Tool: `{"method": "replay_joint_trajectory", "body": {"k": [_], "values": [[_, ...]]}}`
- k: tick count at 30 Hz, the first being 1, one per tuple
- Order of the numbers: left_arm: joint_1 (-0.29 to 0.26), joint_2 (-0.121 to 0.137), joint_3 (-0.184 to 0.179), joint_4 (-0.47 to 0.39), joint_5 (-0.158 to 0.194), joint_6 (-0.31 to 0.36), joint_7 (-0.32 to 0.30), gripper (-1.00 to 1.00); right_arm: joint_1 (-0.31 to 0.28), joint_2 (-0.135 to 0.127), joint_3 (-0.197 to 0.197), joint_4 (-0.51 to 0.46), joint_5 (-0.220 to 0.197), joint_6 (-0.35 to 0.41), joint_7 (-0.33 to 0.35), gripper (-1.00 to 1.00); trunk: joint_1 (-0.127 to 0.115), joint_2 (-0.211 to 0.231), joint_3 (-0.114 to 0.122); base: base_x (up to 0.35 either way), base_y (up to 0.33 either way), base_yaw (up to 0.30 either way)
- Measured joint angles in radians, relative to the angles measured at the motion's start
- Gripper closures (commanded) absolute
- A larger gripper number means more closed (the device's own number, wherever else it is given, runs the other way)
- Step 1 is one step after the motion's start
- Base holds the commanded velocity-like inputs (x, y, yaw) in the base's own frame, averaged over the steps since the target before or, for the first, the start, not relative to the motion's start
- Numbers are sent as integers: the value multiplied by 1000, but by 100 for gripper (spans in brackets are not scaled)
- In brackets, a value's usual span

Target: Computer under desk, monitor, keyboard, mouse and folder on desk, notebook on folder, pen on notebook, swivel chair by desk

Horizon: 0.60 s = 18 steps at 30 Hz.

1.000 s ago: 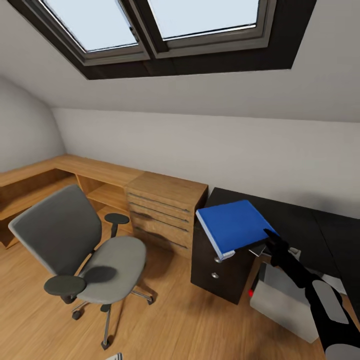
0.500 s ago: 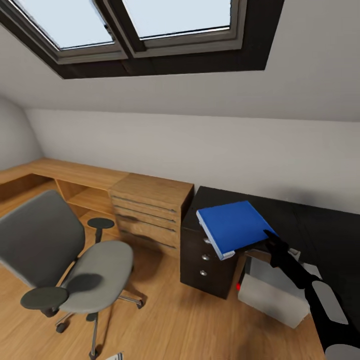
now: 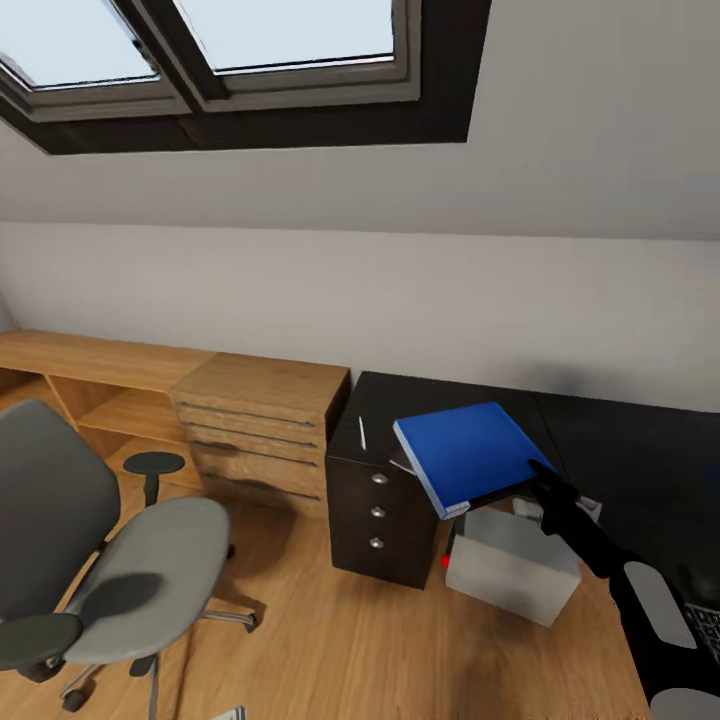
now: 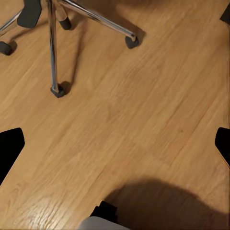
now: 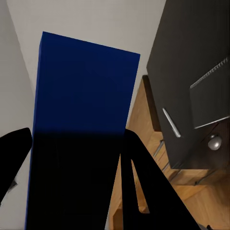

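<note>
My right gripper is shut on a corner of the bright blue folder and holds it tilted in the air above the left end of the black desk. In the right wrist view the folder lies between my dark fingers. A grey notebook and a thin pen rest on the desk near its drawer unit. The pale grey computer stands on the floor under the desk. At the left sits the grey swivel chair, apart from the desk. Over bare floor, my left gripper is open.
Low oak cabinets run along the wall left of the desk. Oak floor lies open between the chair and the drawer unit. The chair's chrome legs and castors are near my left gripper. A dark-framed skylight is overhead.
The camera has turned right, so the chair and the cabinets have slid left in the picture and more of the desk shows. The folder stays held in my right gripper.
</note>
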Motion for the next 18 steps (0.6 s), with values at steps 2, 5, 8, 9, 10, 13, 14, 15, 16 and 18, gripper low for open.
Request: {"method": "replay_joint_trajectory", "body": {"k": [2, 5, 8, 9, 10, 13, 14, 15, 16, 18], "values": [[0, 0, 0, 0, 0, 0, 0, -100, 0, 0, 0, 0, 0, 0, 0, 100, 0, 0, 0, 248, -38, -266], [0, -2, -3, 13, -1, 0, -1, -100, 0, 1, 1, 6, 2, -1, 0, 100, 0, 0, 0, 298, -71, -266], [0, -10, -4, 18, -1, -1, -1, -100, 0, 0, 0, 8, 1, -1, 0, 100, 0, 0, 0, 291, -82, -266], [0, -17, -4, 24, -1, 0, -1, -100, 0, 0, 0, 9, 2, -2, 0, 100, 0, 0, 0, 240, -84, -266], [0, -20, -4, 28, -1, 1, -1, -100, 0, 0, 0, 9, 2, -2, 0, 100, 0, 0, 0, 174, -79, -266], [1, -26, -6, 45, -3, 0, -1, -100, 0, 0, 0, 12, 2, -4, 0, 100, 0, 0, 0, 91, -45, -266], [1, -27, -7, 51, -4, 0, -1, -100, 0, 0, 0, 15, 2, -5, 0, 100, 0, 0, 0, 19, -9, -266], [1, -30, -7, 55, -4, 0, -1, -100, 0, 0, 0, 17, 2, -6, 0, 100, 0, 0, 0, 8, -4, -266], [1, -32, -8, 57, -4, 0, -1, -100, 0, 0, 0, 18, 2, -6, 0, 100, 0, 0, 0, 6, -3, -266], [1, -34, -8, 58, -4, 0, -1, -100, 0, 0, 0, 18, 2, -7, 0, 100, 0, 0, 0, 3, -1, -266]]}}
